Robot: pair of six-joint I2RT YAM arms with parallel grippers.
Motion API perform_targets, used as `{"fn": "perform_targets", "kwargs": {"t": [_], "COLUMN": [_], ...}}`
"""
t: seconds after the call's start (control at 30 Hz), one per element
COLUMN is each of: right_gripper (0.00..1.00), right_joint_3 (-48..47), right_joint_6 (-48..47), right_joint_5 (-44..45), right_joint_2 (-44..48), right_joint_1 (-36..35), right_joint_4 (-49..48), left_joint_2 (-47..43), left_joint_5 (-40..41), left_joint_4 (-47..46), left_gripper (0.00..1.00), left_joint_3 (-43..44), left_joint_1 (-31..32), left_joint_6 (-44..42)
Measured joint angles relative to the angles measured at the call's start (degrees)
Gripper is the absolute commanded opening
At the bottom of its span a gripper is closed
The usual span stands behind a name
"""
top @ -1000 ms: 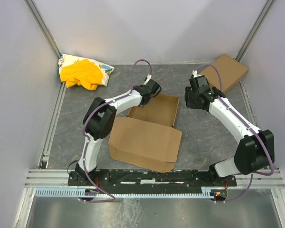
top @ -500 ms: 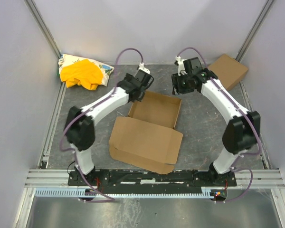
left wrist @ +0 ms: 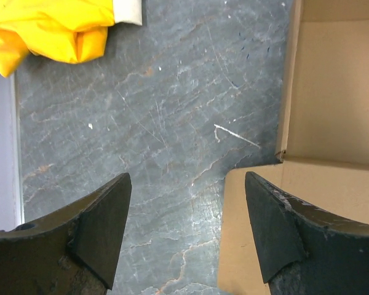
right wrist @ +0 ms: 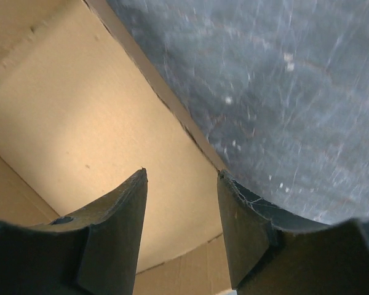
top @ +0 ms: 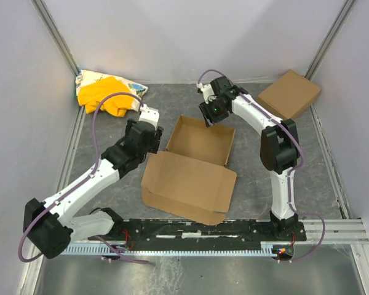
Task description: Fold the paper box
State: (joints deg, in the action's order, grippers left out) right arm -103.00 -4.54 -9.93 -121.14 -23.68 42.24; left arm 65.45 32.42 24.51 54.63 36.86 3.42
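At table centre, the paper box lies open, tray far, lid near. Left gripper, jaws apart, hangs just left of the box; right gripper, jaws apart, is at its far wall. Only the right wrist view shows that wall's rim running to the right finger's tip.

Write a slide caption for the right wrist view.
Open right gripper poised over the paper box at its wall edge.

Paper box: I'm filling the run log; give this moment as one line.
paper box: lid flat open | left gripper: open, over table beside box | right gripper: open, at far wall
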Motion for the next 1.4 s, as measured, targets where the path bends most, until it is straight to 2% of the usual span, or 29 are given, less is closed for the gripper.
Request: {"fn": "perform_targets", "kwargs": {"t": [0.1, 0.27, 0.43, 0.7, 0.93, 1.2, 1.4], "right_gripper": [0.57, 0.57, 0.56, 0.49, 0.47, 0.28, 0.2], "right_joint_3": [-5.57, -8.04, -9.01, -17.25, -18.4, -21.44, -22.27], "right_joint_6": [-1.55, -3.06, -3.37, -2.73, 0.7, 4.48, 13.42], "right_joint_5": [0.85, 3.72, 5.95, 6.12, 5.99, 7.23, 9.55], "right_joint_2": [-2.8, -4.72, -6.95, -12.61, -14.49, -16.46, -16.7], "right_joint_1": [-1.2, -2.71, -3.26, -3.67, -3.87, -4.13, -3.89], "right_joint_4": [0.92, 1.01, 1.22, 3.06, 3.34, 5.68, 8.55], "left_joint_2": [-2.64, -7.65, -9.27, -12.0, -12.09, -12.09, -12.09], "left_joint_5": [-0.02, 0.0, 0.0, -0.02, -0.04, -0.07, -0.17], "left_joint_4": [-2.21, -5.97, -9.25, -11.17, -11.43, -11.43, -11.41], "left_gripper": [0.81, 0.81, 0.8, 0.8, 0.8, 0.8, 0.8], "left_joint_3": [-5.05, -9.88, -11.1, -13.31, -13.33, -13.35, -13.35], "left_joint_1": [-0.15, -0.15, -0.15, -0.24, -0.42, -0.42, -0.42], "left_joint_6": [-0.04, -0.35, -0.48, -0.48, -0.48, -0.48, -0.48]}}
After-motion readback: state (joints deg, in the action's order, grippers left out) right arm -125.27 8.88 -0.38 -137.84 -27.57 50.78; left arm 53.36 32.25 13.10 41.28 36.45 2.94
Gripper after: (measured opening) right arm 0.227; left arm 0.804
